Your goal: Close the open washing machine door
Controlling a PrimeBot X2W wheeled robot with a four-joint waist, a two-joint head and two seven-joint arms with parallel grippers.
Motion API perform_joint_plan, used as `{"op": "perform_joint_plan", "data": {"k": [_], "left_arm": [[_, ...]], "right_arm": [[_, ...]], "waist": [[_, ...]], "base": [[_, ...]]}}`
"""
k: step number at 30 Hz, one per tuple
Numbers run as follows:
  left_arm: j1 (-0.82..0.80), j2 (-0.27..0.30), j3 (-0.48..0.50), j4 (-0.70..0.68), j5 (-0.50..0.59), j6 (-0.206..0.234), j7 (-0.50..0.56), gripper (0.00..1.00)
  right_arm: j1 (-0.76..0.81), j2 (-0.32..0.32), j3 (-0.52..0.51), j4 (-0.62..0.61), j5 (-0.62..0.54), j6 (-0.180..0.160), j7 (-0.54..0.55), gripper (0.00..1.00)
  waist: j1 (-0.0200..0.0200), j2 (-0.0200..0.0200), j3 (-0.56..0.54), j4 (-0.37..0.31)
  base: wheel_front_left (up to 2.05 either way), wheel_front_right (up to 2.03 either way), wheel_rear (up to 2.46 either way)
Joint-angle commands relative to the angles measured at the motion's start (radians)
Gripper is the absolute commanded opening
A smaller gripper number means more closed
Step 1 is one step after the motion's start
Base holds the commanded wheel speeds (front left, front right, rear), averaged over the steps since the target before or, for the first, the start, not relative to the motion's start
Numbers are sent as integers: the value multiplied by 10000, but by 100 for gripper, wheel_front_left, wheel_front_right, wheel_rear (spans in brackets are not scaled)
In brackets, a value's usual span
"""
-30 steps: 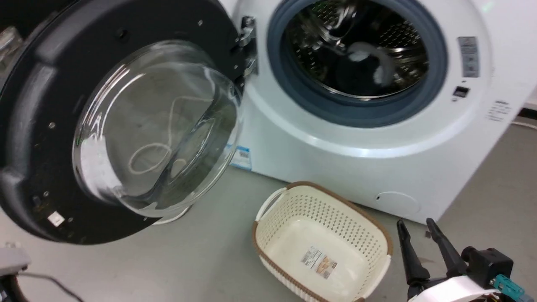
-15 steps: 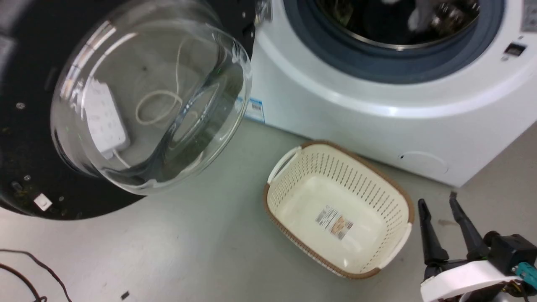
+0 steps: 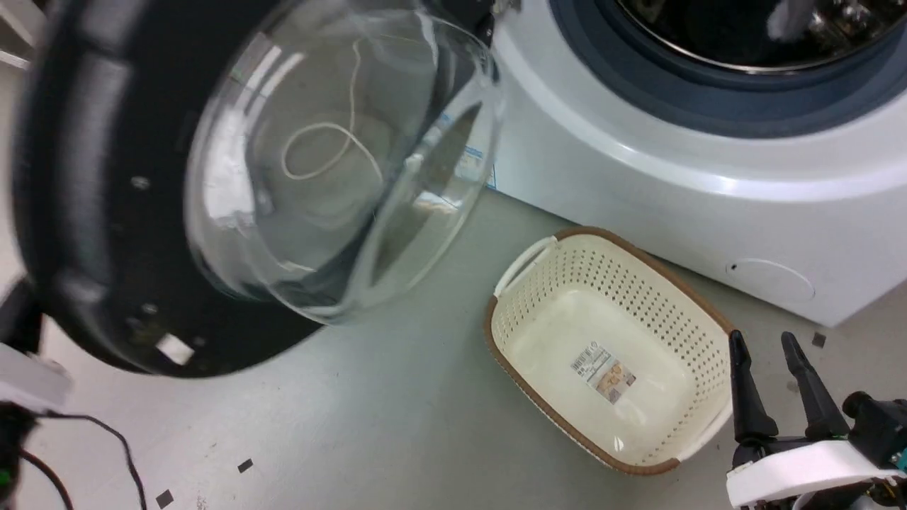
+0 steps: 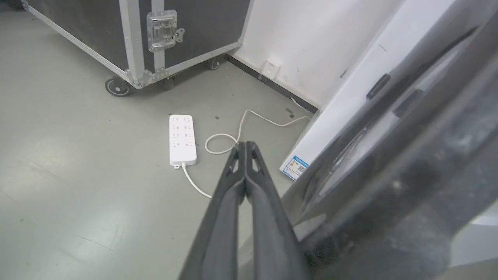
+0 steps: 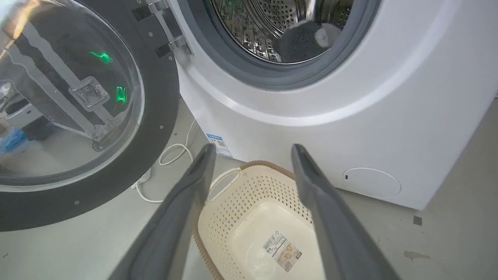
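Observation:
The washing machine door (image 3: 92, 177) stands open at the left of the head view, its black rim ringing a bulging clear glass bowl (image 3: 333, 163). To its right is the white machine front (image 3: 673, 191) with the grey-ringed drum opening (image 3: 744, 28). In the left wrist view my left gripper (image 4: 245, 144) is shut on nothing, close beside the door's dark outer face (image 4: 428, 155); whether they touch is unclear. My right gripper (image 3: 764, 347) is open and empty at the lower right, over the floor beside the basket. In the right wrist view that gripper (image 5: 253, 147) points toward the machine front.
A cream perforated basket (image 3: 616, 354) with a brown rim sits on the grey floor before the machine. Behind the door lie a white power strip (image 4: 182, 139) and its looped cable (image 4: 218, 142). A black wheeled flight case (image 4: 155, 31) stands by the wall.
The head camera has shifted, so the whole picture has moved. The door looks turned further toward the machine, its glass bowl facing more to the right. Both grippers keep their state.

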Motion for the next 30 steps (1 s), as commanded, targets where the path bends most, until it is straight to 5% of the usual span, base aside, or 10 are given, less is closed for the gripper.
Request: {"op": "perform_joint_plan", "data": {"k": [1,5,6,15,30], "left_arm": [[278,197,-412,-240,-339,-108,85,0],[896,740,-1495,-994,-944,-152,105,0],[1094,1080,-2393,-1479,-1129,-185,29,0],[426,1432,-5639,-2779,-1563,-283,26,0],[-2930,111,-10202,-2101,-1743,-285,-874,0]], "right_arm": [[-100,-1,-75,107,143,9,-142,100],[33,-1,-250,436,389,9,-369,100],[123,-1,-337,667,519,9,-502,100],[361,-1,-512,1221,1056,10,-831,100],[319,-1,-568,1273,1347,10,-875,100]], "waist": [[1,0,-256,166],[1,0,-766,422],[1,0,-1098,586],[1,0,-1940,556],[1,0,-2040,-1821]], "base": [[0,0,0],[0,0,0],[0,0,0],[0,0,0],[0,0,0]]}}
